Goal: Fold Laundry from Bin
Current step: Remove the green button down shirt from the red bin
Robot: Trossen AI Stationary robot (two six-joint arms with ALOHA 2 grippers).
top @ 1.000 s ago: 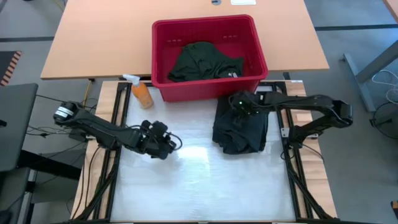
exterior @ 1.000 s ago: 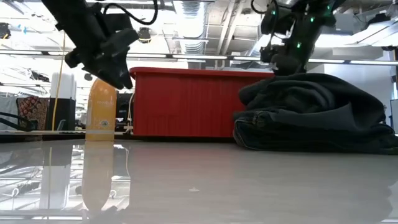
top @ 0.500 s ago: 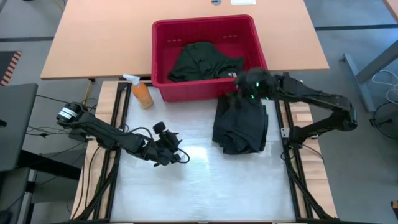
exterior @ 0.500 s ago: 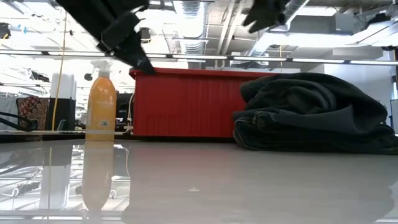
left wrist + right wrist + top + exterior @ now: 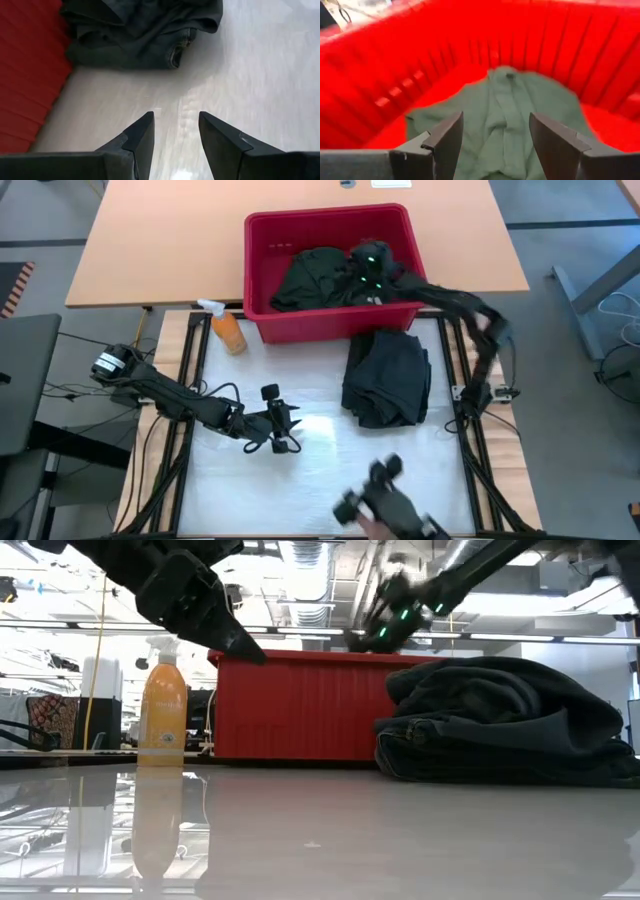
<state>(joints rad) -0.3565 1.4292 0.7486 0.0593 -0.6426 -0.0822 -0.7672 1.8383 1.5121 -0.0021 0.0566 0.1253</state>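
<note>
Laundry first: we see a dark green garment (image 5: 325,278) lying crumpled in the red bin (image 5: 262,240), its folds running loosely from one long wall toward the other, no clear direction to it. A second lot, the black folded pile (image 5: 385,378), sits on the white table (image 5: 300,490) just in front of the bin, on the right side; its long axis runs from the bin toward the table's near edge. In the low view that pile shows a thick rounded fold at its base.

Now the right gripper (image 5: 372,265) hangs over the bin, above the green garment's right part, fingers (image 5: 447,140) spread apart with nothing between them. We see red walls all around it in its wrist view.

The left gripper (image 5: 280,423) is over the bare middle of the table, left of the pile and well apart from it, jaws parted and empty. There is open surface on every side of it.

An orange spray bottle (image 5: 226,328) stands by the bin's left front corner.
</note>
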